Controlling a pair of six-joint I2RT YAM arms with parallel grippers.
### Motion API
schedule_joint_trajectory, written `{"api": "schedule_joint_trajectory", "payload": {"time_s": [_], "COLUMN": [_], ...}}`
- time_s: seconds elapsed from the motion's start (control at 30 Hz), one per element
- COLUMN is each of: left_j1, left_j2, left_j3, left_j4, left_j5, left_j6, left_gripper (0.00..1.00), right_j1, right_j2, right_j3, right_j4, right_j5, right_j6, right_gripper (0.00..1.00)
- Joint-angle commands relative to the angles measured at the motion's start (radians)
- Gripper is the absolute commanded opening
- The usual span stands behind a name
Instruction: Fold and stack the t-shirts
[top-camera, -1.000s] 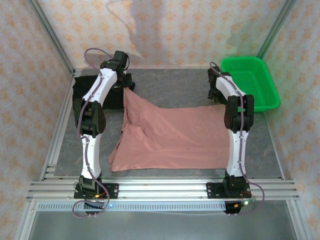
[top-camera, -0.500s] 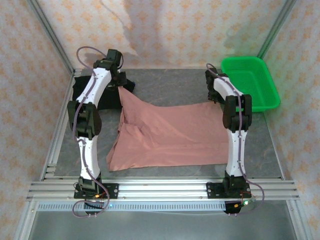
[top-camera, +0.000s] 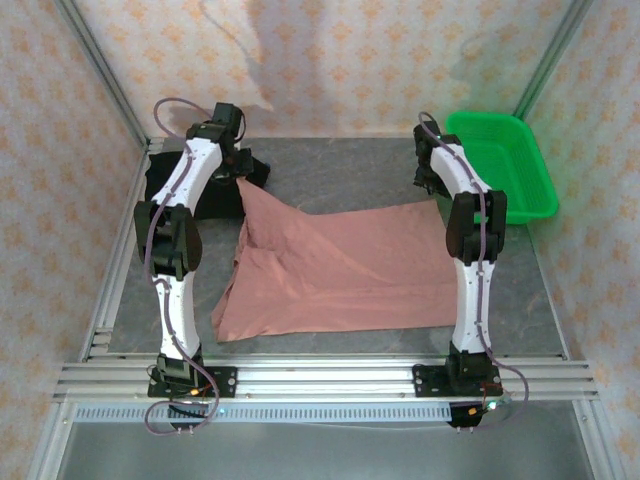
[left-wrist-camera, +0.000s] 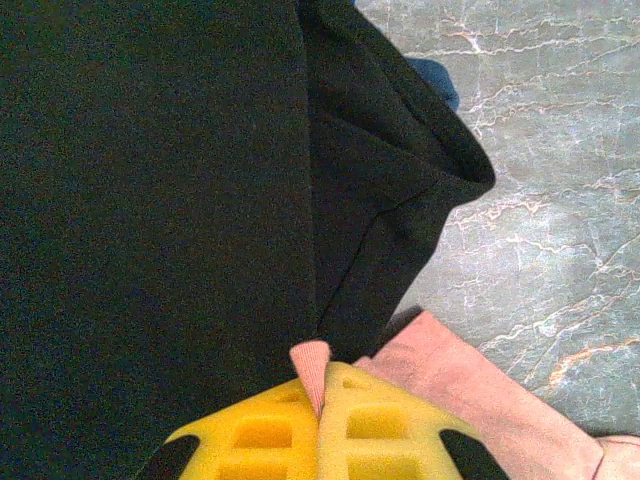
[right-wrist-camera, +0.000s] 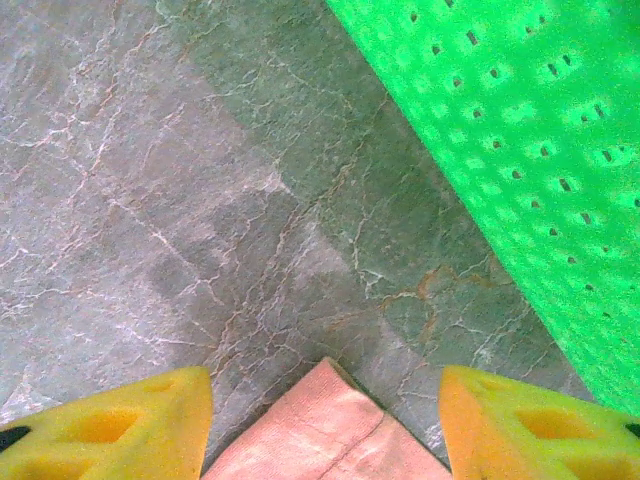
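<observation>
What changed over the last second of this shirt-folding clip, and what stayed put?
The left gripper, shut on the pink shirt at its far-left corner, pulled it leftward toward the black shirt, and the whole shirt slid left. The right gripper stayed open over the far-right corner. The black shirt and green basket did not move.

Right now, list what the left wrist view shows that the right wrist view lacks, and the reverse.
Left wrist: the black shirt, and the left jaws shut on an edge of the pink shirt. Right wrist: the basket, and the right jaws open with a pink corner lying loose between them. Both: the pink shirt and the table.
</observation>
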Motion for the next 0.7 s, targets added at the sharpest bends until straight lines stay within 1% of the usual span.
{"api": "schedule_joint_trajectory", "payload": {"time_s": [0.0,0.23,0.37,0.43,0.47,0.67], "left_j1": [0.007,0.010,0.013,0.014,0.014,0.014], "left_j2": [-0.041,-0.054,-0.074,-0.083,-0.085,-0.103], "left_j3": [-0.027,-0.054,-0.080,-0.091,-0.095,-0.096], "left_j4": [0.026,0.030,0.038,0.042,0.044,0.039], "left_j5": [-0.013,-0.014,-0.020,-0.018,-0.016,-0.005], "left_j6": [0.015,0.018,0.022,0.023,0.025,0.020], "left_gripper": [0.00,0.00,0.00,0.00,0.00,0.00], "right_j1": [0.001,0.020,0.020,0.020,0.020,0.020], "right_j2": [0.025,0.058,0.094,0.115,0.129,0.180], "right_j3": [0.007,-0.033,-0.033,-0.024,-0.009,0.059], "right_j4": [-0.063,-0.046,-0.051,-0.048,-0.065,-0.116], "right_j5": [0.012,0.036,0.075,0.067,0.077,0.095], "right_j6": [0.029,0.046,0.047,0.041,0.044,0.044], "right_gripper": [0.62,0.60,0.58,0.56,0.53,0.44]}}
